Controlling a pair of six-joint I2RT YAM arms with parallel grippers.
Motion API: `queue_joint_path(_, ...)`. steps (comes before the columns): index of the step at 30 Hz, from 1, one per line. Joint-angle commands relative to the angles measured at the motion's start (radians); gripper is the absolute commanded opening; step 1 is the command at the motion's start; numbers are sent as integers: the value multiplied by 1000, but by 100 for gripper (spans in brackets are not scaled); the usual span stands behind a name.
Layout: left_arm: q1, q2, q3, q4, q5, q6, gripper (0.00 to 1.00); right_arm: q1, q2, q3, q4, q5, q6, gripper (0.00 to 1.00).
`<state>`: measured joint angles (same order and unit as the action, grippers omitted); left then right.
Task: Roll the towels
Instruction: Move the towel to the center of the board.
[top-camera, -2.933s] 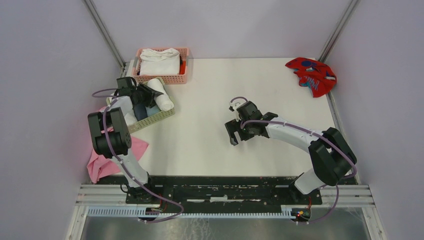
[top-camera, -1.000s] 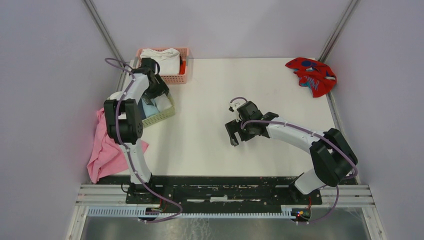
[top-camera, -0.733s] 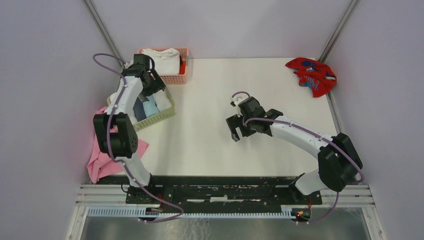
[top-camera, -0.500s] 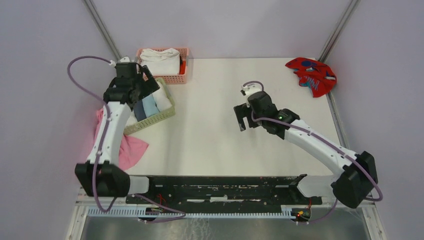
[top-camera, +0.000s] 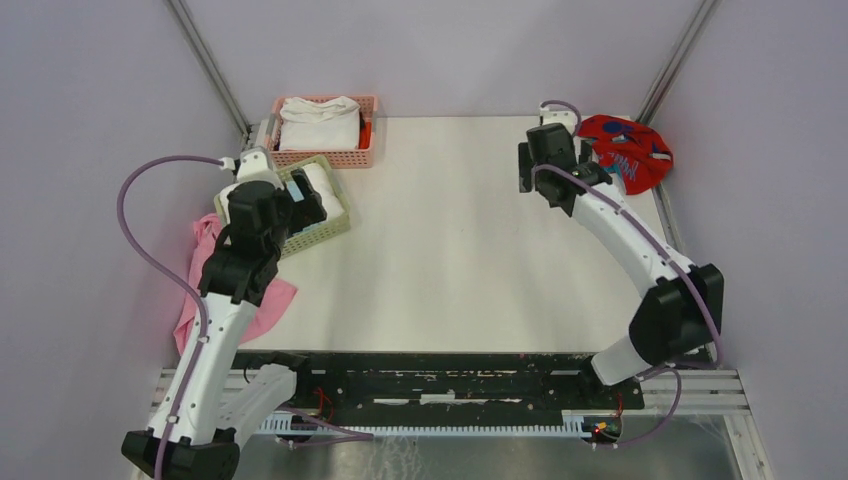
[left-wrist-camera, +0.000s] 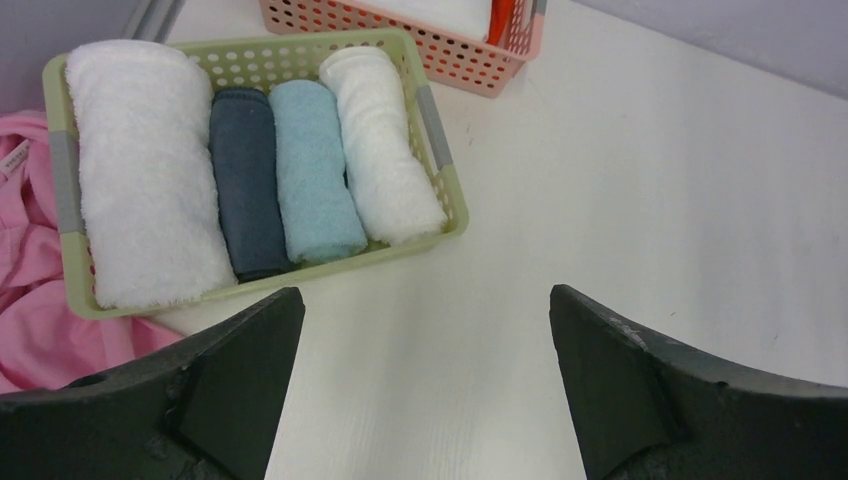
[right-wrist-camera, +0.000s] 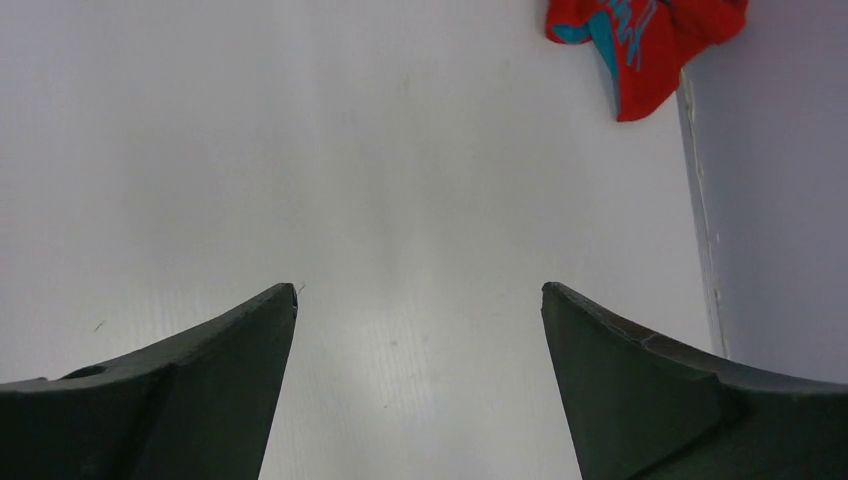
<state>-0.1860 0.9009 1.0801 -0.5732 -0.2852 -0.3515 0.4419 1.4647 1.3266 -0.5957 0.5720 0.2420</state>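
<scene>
rolled towels (left-wrist-camera: 310, 170): 4 in green basket (left-wrist-camera: 452, 190) | red towel (top-camera: 635, 155): 1 loose

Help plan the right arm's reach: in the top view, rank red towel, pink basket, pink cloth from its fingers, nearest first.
1. red towel, far right corner.
2. pink basket, far left.
3. pink cloth, near left.

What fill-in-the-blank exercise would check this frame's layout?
The green basket holds ___ rolled towels.
The red towel lies at the table's far ___ corner.
The left gripper and right gripper are both ___.
The pink cloth hangs over the table's ___ edge.
Missing words: four; right; open; left.
</scene>
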Motion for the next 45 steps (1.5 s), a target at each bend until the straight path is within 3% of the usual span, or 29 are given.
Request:
queue_joint_path(1,-29,-84,-80,119,-89,55,99,-205,136,114,34,-25,49,100)
queue_joint_path(6,-49,-81,-161,162,-83,66,99,-403,335,186,170,-41,-77,99)
queue_joint_path(12,-64,-59,-180,175,-121,87,99,-576,549,308,232,-134,-224,90)
queue_joint_path(18,-64,-30,-183,187,-150,97,99,-628,749,465,180,-246,-372,74)
queue_joint_path(26,-63,23,-182,194,-133,107,99,-683,935,659,86,-290,-399,55)
queue_joint_path(29,-63,28,-183,198,-116,108,99,-690,970,698,60,-299,-414,40)
queue_joint_path(35,-63,17,-195,223,-28,115,100,-652,890,670,-43,-368,-327,2)
queue_joint_path(40,-66,-24,-213,247,66,120,100,-503,677,509,-54,-322,-215,1)
queue_joint_path(45,-80,-63,-222,256,144,109,100,-298,540,469,-123,-355,-104,1)
